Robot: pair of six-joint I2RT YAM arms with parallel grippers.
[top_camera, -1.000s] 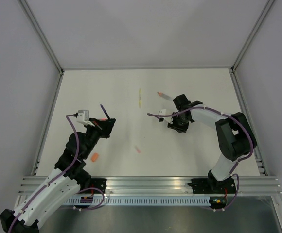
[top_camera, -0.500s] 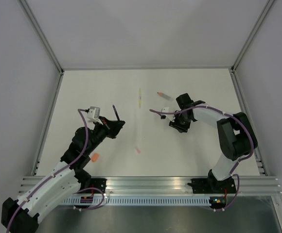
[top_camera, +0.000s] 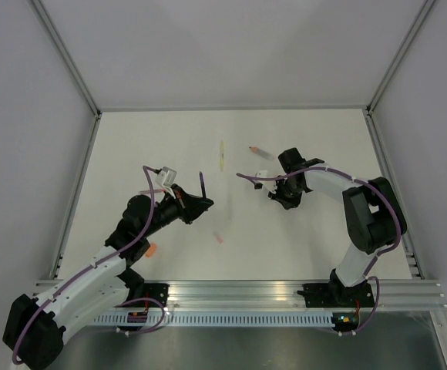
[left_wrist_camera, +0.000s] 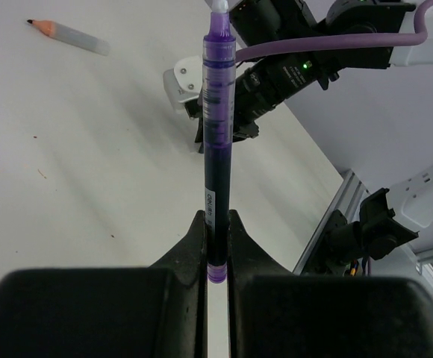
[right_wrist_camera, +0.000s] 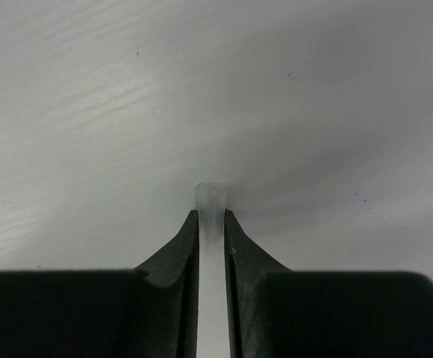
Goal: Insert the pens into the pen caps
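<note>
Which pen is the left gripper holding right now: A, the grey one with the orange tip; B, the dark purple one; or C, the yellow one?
B: the left wrist view shows the dark purple pen clamped upright in the left gripper, while the yellow pen and the grey pen lie apart from it.

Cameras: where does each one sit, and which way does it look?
Top external: above and behind, looking down at the white table; the left arm and right arm show.
Left wrist: on the left arm, facing the right arm; the left gripper grips a slim dark purple plastic pen.
Right wrist: on the right arm, close above the table; the right gripper pinches a small pale see-through tube.
Shared: top and left wrist both show the purple pen.
</note>
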